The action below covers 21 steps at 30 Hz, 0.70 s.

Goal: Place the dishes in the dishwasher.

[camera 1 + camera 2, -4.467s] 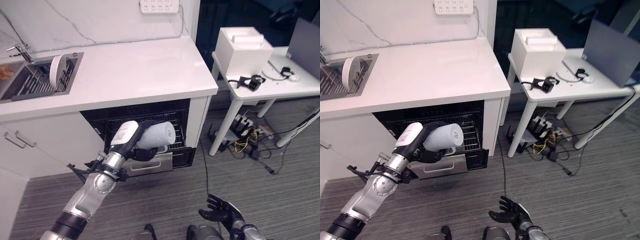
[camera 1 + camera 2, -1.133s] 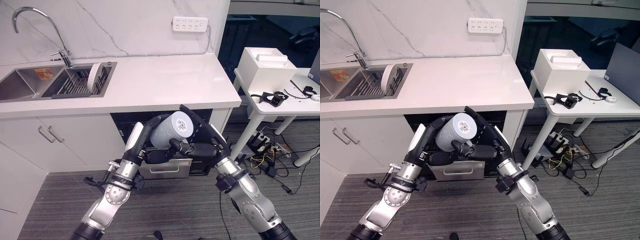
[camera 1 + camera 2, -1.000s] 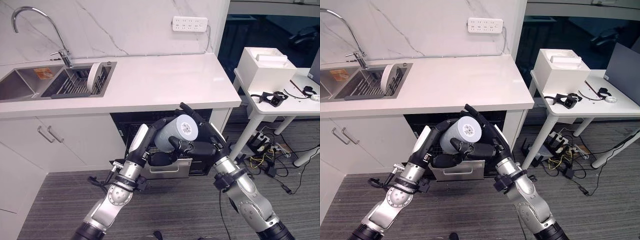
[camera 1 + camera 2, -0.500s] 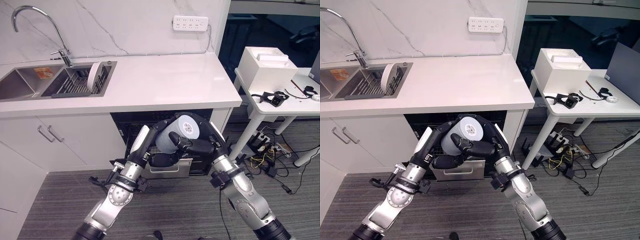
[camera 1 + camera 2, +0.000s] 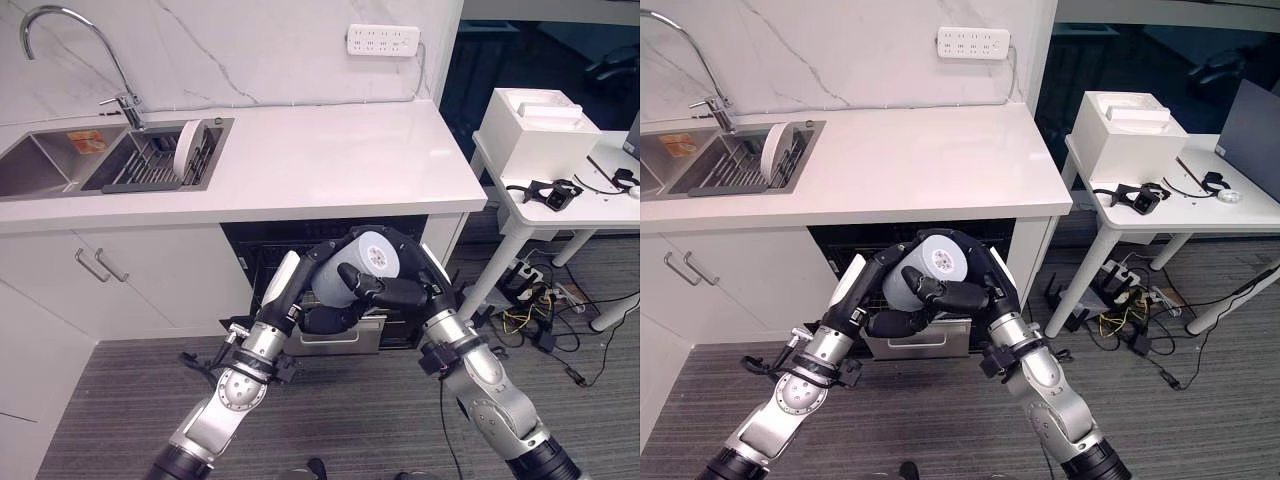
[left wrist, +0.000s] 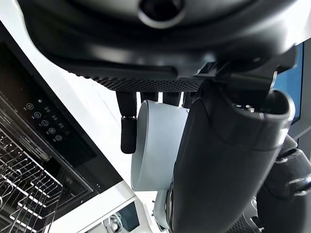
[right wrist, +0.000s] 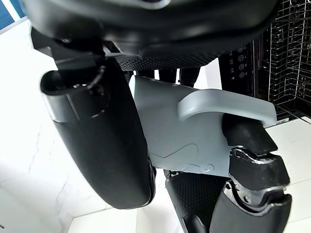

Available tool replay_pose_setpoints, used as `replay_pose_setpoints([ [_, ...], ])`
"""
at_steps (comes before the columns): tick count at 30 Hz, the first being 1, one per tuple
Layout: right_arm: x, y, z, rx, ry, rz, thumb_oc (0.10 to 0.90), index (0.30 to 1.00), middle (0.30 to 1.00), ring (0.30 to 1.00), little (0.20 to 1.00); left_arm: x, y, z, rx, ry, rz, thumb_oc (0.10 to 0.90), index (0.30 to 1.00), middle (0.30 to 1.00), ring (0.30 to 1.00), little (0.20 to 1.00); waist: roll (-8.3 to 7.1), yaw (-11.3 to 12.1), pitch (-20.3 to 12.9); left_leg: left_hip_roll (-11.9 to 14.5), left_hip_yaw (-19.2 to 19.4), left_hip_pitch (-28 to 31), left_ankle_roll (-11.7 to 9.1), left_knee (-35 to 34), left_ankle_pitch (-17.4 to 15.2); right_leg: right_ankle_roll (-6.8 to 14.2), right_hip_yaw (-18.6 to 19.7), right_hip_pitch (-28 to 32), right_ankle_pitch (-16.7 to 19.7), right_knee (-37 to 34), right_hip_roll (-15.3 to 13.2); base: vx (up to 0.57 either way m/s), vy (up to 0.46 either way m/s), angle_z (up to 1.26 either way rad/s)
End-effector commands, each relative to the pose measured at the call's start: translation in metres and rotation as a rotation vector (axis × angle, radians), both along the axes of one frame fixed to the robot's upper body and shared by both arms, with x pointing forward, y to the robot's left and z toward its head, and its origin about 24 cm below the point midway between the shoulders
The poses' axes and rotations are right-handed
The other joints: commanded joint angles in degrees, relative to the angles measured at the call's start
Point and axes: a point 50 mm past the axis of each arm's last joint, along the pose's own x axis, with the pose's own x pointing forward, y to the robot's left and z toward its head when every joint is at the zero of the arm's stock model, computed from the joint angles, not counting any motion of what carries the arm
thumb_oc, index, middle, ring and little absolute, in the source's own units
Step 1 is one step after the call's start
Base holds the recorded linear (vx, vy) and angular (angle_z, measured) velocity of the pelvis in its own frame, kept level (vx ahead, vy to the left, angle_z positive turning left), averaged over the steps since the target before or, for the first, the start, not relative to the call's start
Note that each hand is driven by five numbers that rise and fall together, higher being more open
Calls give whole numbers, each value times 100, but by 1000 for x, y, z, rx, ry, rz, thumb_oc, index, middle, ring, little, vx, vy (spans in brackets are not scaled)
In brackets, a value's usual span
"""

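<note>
Mug (image 5: 352, 271) in pale grey sits gripped between both hands just in front of the open dishwasher (image 5: 268, 253): the left hand (image 5: 322, 318) curls under its body, the right hand (image 5: 398, 291) wraps its top and handle side. For a clean handover, one hand should hold firm before the other lets go, then carry it onto the dishwasher's rack. Compared with a second ago, the right hand's fingers have closed from splayed.

Mug (image 7: 180, 131): pale grey, handle showing.
Right hand (image 7: 97, 131): thumb curled against mug.
Dishwasher rack (image 7: 286, 53): beyond, wire.
</note>
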Motion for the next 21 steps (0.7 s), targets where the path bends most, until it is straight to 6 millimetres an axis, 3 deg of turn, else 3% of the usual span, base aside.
replay_pose_setpoints([
  [1,4,-3,66,190,-335,-51,400,300,300,300,300,6,-14,49,-71,-224,-57,800,900,900,900,900,-75,21,-269,193,-437,371,-152,205,-727,551,256,182,142,-176,-155,-12,6,6],
  [16,-3,-48,78,293,-443,-290,400,300,300,300,300,12,0,36,12,-179,67,800,900,900,900,900,-56,-112,-273,271,-315,375,-172,205,-711,534,276,184,136,-176,-115,-2,1,1],
  [21,-5,-53,82,296,-469,-300,400,300,300,300,300,14,3,32,52,-169,89,800,900,900,900,900,-43,-134,-277,283,-288,376,-179,205,-708,534,276,178,141,-176,-118,0,0,0],
])
